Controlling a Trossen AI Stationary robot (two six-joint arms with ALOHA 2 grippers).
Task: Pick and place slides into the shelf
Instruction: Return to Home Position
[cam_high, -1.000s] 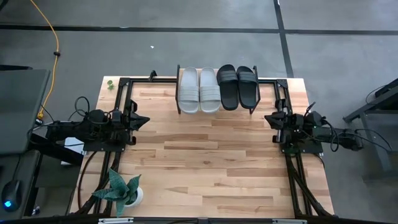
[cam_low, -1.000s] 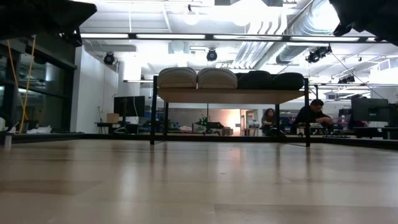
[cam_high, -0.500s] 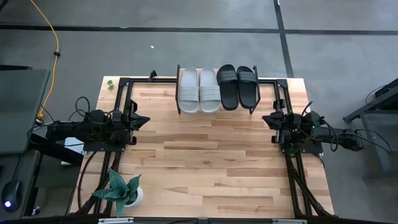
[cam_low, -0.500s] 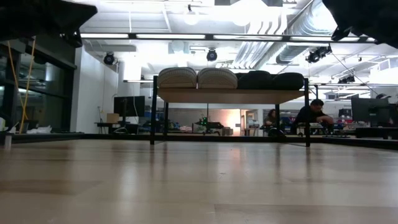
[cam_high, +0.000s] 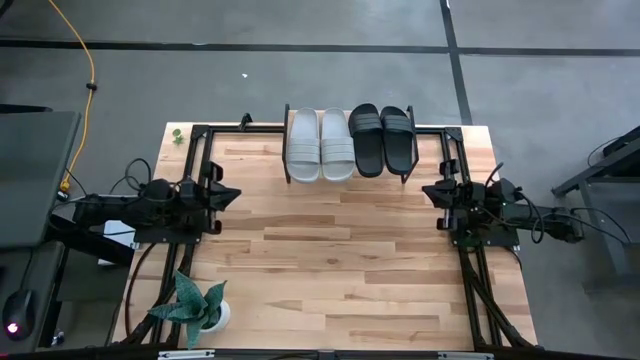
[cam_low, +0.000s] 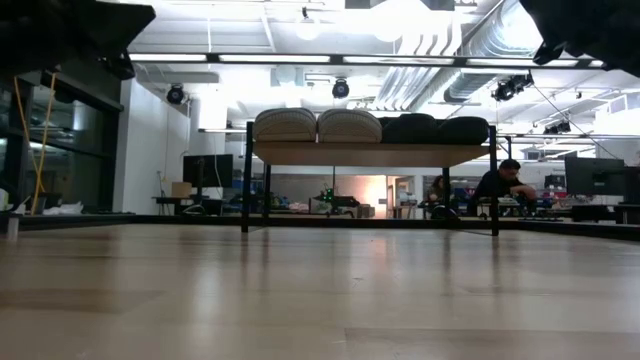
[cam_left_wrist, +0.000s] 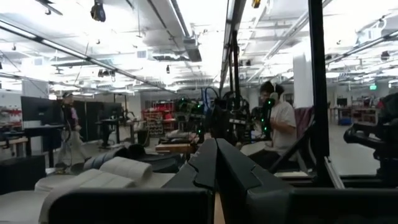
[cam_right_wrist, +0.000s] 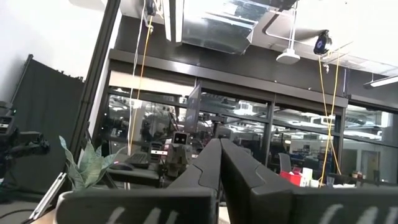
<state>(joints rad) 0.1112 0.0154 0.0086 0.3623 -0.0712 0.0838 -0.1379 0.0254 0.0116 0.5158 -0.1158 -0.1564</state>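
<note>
Two light grey slides (cam_high: 320, 144) and two black slides (cam_high: 382, 138) lie side by side, soles down, on the plank top of the shelf (cam_high: 345, 178) at the table's far edge; the low view shows them in a row on the shelf (cam_low: 370, 153). My left gripper (cam_high: 234, 195) rests shut at the table's left side, pointing toward the right and tipped up. My right gripper (cam_high: 428, 190) rests shut at the right side, pointing toward the left and tipped up. Both stand apart from the shelf and hold nothing. Each wrist view shows its own fingers closed together: left (cam_left_wrist: 216, 163), right (cam_right_wrist: 220, 163).
A small potted plant (cam_high: 195, 305) stands at the table's near left corner. Black frame rails (cam_high: 200, 160) run along the left and right sides of the wooden tabletop (cam_high: 330, 270). People sit and walk in the room beyond the table.
</note>
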